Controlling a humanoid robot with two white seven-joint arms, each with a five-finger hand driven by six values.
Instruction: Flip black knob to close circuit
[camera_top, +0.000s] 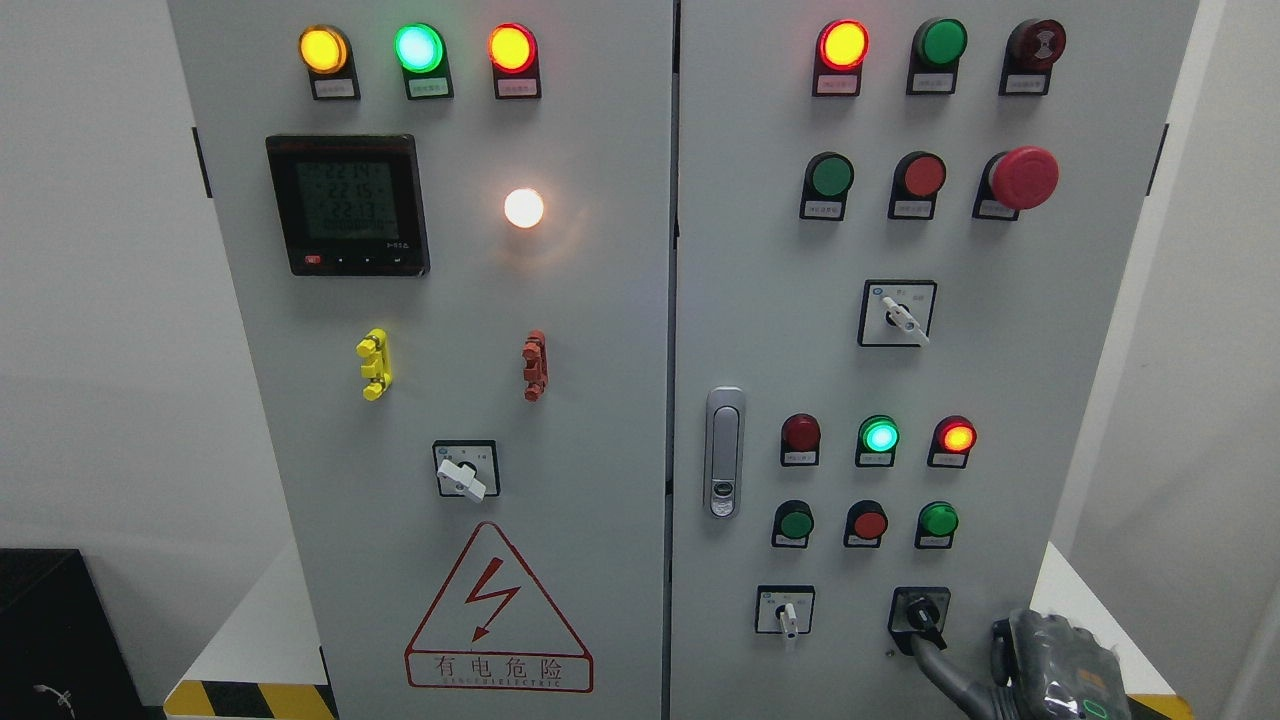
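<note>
The black knob (919, 611) sits in a square plate at the lower right of the grey cabinet's right door (1000, 380). Its handle points down and slightly right. My right hand (960, 642) comes in from the bottom right corner and is open. One dark finger (940, 668) stretches up-left, with its tip at the lower end of the knob's handle. Another finger (1000, 640) stands apart to the right. Nothing is grasped. The left hand is out of view.
A white selector switch (787, 612) sits just left of the knob, beneath three push buttons (868, 523). Left of these is the door latch (724, 452). A red mushroom stop button (1022, 178) juts out higher up. The left door carries a meter (347, 204) and a warning triangle (497, 610).
</note>
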